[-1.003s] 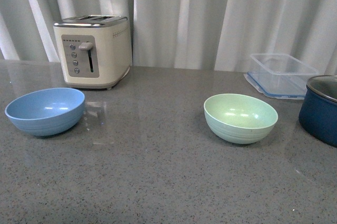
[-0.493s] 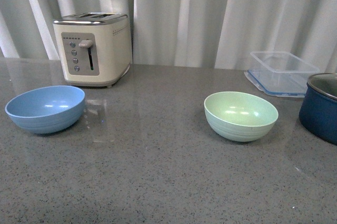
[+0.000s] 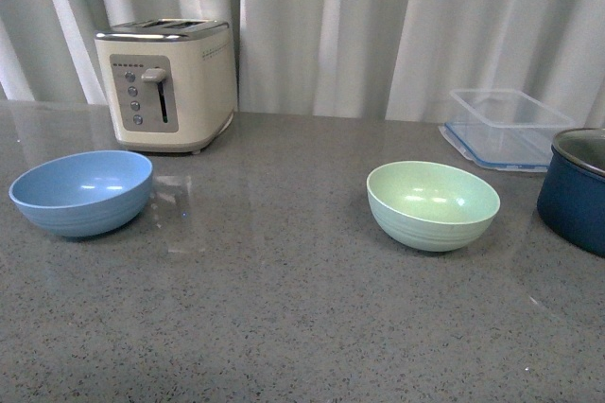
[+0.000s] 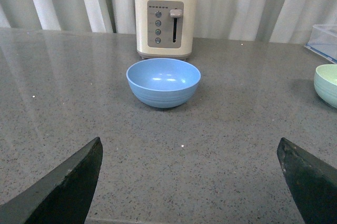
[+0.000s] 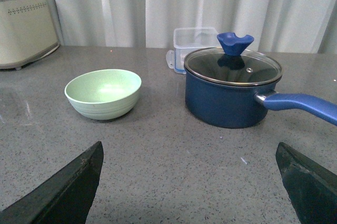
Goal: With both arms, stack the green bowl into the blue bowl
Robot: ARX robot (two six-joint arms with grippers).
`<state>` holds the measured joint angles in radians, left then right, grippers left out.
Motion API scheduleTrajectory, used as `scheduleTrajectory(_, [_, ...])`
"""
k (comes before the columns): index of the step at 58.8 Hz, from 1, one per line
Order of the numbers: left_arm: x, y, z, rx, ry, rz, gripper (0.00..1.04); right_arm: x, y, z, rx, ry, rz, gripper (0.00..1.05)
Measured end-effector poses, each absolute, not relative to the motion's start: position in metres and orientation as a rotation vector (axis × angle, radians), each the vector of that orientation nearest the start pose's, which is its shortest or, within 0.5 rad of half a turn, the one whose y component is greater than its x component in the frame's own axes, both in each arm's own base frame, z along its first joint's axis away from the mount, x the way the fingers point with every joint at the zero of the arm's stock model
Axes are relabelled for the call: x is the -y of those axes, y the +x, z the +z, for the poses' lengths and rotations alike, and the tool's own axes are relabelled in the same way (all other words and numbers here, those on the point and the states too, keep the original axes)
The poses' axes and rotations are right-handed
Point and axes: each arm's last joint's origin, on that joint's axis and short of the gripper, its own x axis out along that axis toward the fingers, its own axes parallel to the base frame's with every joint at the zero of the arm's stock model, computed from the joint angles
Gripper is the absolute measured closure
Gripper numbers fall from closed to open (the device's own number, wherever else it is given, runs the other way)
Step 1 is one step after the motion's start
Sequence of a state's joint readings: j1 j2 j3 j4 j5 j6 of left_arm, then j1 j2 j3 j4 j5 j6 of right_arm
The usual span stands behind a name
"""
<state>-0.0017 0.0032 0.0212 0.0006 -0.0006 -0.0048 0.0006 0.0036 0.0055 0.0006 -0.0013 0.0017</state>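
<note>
Jaws of the left gripper (image 4: 188, 153) and of the right gripper (image 5: 189, 150) stand spread wide, gripping nothing; each pair appears only in its own wrist view. Front view alone shows both bowls whole: blue bowl (image 3: 81, 192) at left on the grey desk (image 3: 284, 318), in front of the cream toaster (image 3: 168, 84); green bowl (image 3: 432, 204) well apart to the right, near the navy pot (image 3: 575, 190). Both bowls sit upright, glossy, faintly ridged low on the outside. Right wrist view adds the pot's whole glass lid (image 5: 233, 66) and its blue handle (image 5: 300, 105).
</note>
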Motion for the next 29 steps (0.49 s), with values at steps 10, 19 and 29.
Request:
scheduleTrajectory(10, [0.000, 0.097, 0.168, -0.022, -0.005, 0.047, 0.07, 0.000, 0.098, 0.165, 0.002, 0.002, 0.002, 0.10])
scheduleTrajectory(19, [-0.002, 0.111, 0.177, -0.144, -0.001, 0.192, 0.07, 0.000, 0.098, 0.165, 0.002, 0.002, 0.002, 0.10])
scheduleTrajectory(29, [-0.012, 0.135, 0.220, -0.145, -0.049, 0.229, 0.07, 0.000, 0.098, 0.165, 0.002, 0.002, 0.002, 0.10])
